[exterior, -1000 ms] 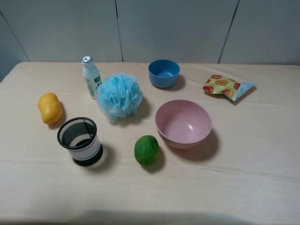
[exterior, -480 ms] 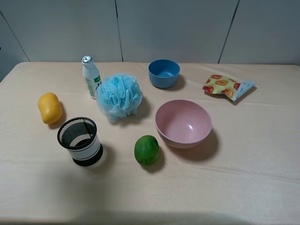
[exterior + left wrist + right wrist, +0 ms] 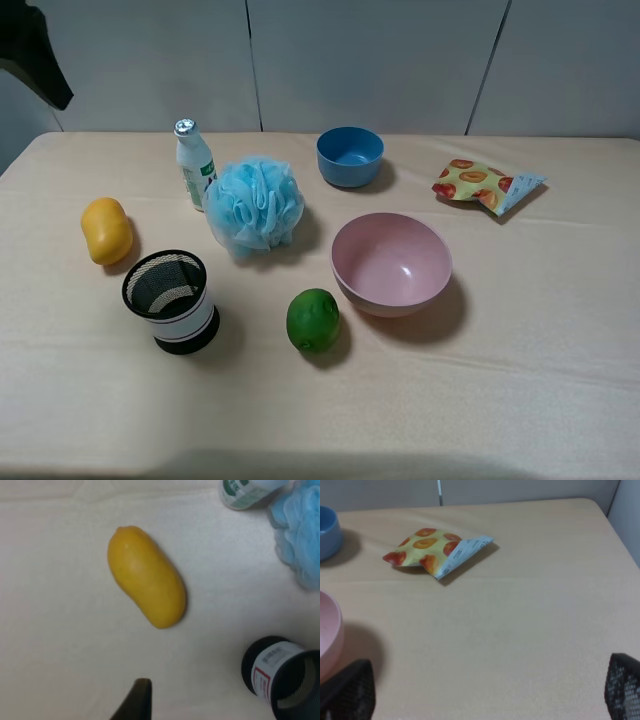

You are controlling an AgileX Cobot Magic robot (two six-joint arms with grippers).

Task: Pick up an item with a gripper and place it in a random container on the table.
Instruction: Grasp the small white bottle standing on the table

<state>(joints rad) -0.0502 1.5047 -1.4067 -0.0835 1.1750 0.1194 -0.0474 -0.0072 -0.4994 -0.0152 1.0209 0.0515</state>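
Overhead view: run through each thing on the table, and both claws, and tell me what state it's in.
bottle: upright, foil cap on.
mesh cup: upright, empty.
pink bowl: upright, empty.
blue bowl: upright, empty.
snack packet: lying flat.
yellow fruit: lying on its side.
lime: whole.
right claw: open, holding nothing.
left claw: one finger showing, cannot tell whether open or closed; holding nothing.

- Drink bottle (image 3: 194, 165): one.
- Wire-mesh cup (image 3: 172, 302): one.
- Bowls: two, namely pink bowl (image 3: 391, 265) and blue bowl (image 3: 350, 156).
- Lime (image 3: 313, 320): one.
- Yellow fruit (image 3: 106, 231): one.
- Blue mesh sponge (image 3: 255, 205): one.
- Snack packet (image 3: 485, 185): one.
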